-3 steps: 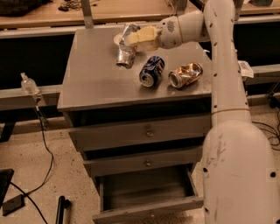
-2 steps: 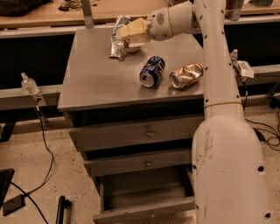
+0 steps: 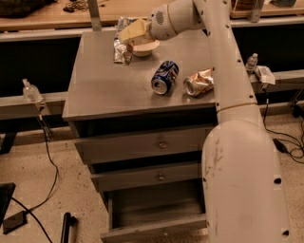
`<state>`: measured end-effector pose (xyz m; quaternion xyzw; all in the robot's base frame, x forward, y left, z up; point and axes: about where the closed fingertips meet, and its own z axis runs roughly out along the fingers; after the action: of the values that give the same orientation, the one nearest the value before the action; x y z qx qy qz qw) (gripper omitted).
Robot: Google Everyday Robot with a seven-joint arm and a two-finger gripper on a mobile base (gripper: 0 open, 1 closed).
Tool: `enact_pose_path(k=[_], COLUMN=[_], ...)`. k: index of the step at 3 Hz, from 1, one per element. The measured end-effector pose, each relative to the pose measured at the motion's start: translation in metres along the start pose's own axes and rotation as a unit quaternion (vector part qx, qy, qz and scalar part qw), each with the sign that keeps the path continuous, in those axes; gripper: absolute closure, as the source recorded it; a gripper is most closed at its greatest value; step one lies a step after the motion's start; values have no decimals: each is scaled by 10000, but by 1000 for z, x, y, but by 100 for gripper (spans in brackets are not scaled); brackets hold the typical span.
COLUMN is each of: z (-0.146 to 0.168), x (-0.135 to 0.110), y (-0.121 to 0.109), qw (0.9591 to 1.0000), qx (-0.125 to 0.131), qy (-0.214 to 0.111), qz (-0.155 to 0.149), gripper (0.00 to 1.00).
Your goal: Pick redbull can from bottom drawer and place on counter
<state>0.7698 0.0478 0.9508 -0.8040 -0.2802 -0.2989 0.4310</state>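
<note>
Now, the big white arm (image 3: 223, 95) fills the right of the view. It rises past the drawers and bends over and behind the blue can (image 3: 164, 77) toward the far corner. Under it, the grey surface (image 3: 104, 90) that the blue can lies on has plenty of bare room on the near left. Far below the blue can, the bottom drawer (image 3: 152, 230) stands pulled out, and I see no can in it. I'd say the picking is done and we're at the placing.

The hand (image 3: 134, 32) sits beyond the blue can and to its left. It looks closed on the slim can (image 3: 122, 47), gripping it around the middle so it hangs upright, base at or just above the surface. I can't tell if it's touching. My read is that it's carried that far back to stay apart from the blue can and from the crushed gold can (image 3: 198, 82), which lies just to the blue can's right.

Behind the blue can runs a long wooden tabletop (image 3: 52, 12). Well off to the left, a small plastic bottle (image 3: 31, 90) sits on a ledge, and a cable (image 3: 47, 147) trails down to the speckled floor (image 3: 28, 175).
</note>
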Motion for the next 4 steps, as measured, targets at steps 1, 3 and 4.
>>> enact_pose_path(k=[1,3,4], z=[14,34,40], x=[-9,-25,-32], y=[5,11,15], qw=[9997,9974,9954], qx=[6,62,132], qy=[-161,-467,-568], qz=[155,550,759], gripper=[100,100,100])
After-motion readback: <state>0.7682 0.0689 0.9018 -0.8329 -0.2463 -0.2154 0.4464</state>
